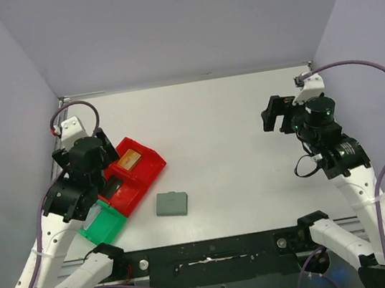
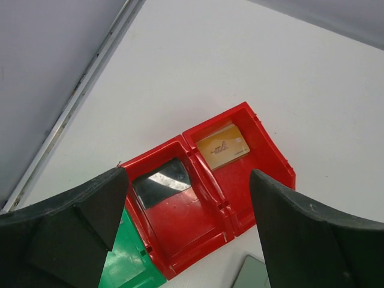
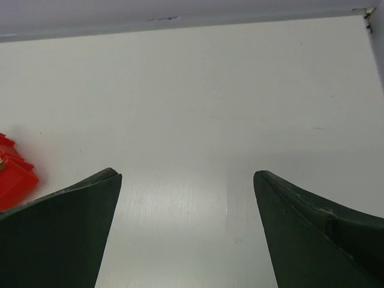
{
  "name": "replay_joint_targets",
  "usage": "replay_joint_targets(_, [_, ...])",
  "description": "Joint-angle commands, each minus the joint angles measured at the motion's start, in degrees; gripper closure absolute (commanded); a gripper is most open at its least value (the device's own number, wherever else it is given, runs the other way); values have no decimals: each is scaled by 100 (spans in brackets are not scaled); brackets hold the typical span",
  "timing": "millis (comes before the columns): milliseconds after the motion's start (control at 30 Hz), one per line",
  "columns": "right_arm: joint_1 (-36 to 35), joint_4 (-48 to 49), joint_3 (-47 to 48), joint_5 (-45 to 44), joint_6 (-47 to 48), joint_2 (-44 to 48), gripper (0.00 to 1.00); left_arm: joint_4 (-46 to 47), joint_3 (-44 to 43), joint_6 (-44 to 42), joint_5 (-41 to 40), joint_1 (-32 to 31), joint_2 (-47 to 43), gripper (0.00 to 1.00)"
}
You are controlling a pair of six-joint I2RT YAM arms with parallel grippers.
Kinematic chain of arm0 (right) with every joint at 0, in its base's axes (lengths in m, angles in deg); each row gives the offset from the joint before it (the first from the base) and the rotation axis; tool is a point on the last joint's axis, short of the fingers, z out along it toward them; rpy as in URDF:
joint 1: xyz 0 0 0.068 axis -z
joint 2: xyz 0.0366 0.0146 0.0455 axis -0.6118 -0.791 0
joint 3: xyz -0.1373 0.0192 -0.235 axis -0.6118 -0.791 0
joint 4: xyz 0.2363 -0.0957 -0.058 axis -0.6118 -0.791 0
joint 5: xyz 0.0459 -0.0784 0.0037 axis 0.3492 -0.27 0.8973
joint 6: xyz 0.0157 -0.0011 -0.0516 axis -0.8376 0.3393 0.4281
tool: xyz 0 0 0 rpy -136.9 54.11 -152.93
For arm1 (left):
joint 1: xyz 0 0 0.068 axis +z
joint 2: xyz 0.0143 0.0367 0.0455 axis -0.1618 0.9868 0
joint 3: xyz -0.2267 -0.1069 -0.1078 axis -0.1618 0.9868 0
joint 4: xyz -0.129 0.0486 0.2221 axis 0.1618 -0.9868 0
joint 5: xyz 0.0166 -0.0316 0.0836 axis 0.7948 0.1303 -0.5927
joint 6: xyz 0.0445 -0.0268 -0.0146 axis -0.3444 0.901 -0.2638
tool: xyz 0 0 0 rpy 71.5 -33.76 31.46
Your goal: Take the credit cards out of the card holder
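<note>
Left pincer (image 2: pixel 187 174) first: its two black fingers are spread wide, with nothing between them. It hangs in the air above a row of bins on the white desk (image 1: pixel 234 130).

Straight under it, in the left wrist view, sit two red plastic open bins side by side. The red bin at 1 o'clock (image 2: pixel 264 180) holds a tan-gold rectangular card (image 2: pixel 223 147) lying flat at its far end. The red bin at centre (image 2: pixel 186 222) holds a dark glossy rectangular piece (image 2: pixel 162 181); what that piece is, I cannot tell. Touching it at 7 o'clock is a green plastic bin (image 2: pixel 129 264), mostly hidden behind the left finger.

Now the task's thing. The small flat grey-green card holder (image 1: pixel 172 203) lies closed on the bare desk, just beside the red bins and apart from them. From above it sits at roughly 4 o'clock from the left pincer, and nothing lies on the desk between it and the bins. In the left wrist view only one corner shows, at 5 o'clock on the bottom edge. It is folded shut, so what it holds cannot be seen.

Over to the right pincer (image 3: pixel 187 174). Its dark fingers are also fully parted and grip nothing, and only plain desk lies beneath them. It hovers well apart from everything, with the card holder far off at about 8 o'clock in the overhead view. A sliver of red bin shows at 9 o'clock in its own camera.
</note>
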Motion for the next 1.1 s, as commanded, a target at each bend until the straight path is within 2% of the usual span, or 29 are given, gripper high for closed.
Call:
replay_joint_targets(0, [12,436,-191,849,-295,-395,2,524,246,-78,354,409,-127,18])
replay_joint_targets(133, [-204,622,-318,1257,-470,-954,2,661,586,136,862,778,-214,17])
replay_joint_targets(167, [-314,671,-338,1334,-510,-1113,2,625,657,302,916,849,-259,13])
replay_joint_targets(367, [-1124,834,-241,1644,-731,-2234,2,1168,1380,818,1848,1253,-648,6])
replay_joint_targets(600, [-2132,1016,-72,1764,-1088,-3434,2,488,1365,1585,2320,1462,-144,5])
replay_joint_targets(733, [-2519,1089,51,1836,-1221,-3882,2,563,1485,1914,2519,1522,100,7])
replay_joint_targets(900, [-2808,1101,226,1785,-1339,-4185,2,830,1607,2239,2749,1553,479,19])
replay_joint_targets(1067, [-2917,1055,283,1676,-1445,-4179,2,1057,1687,2517,2569,1570,972,29])
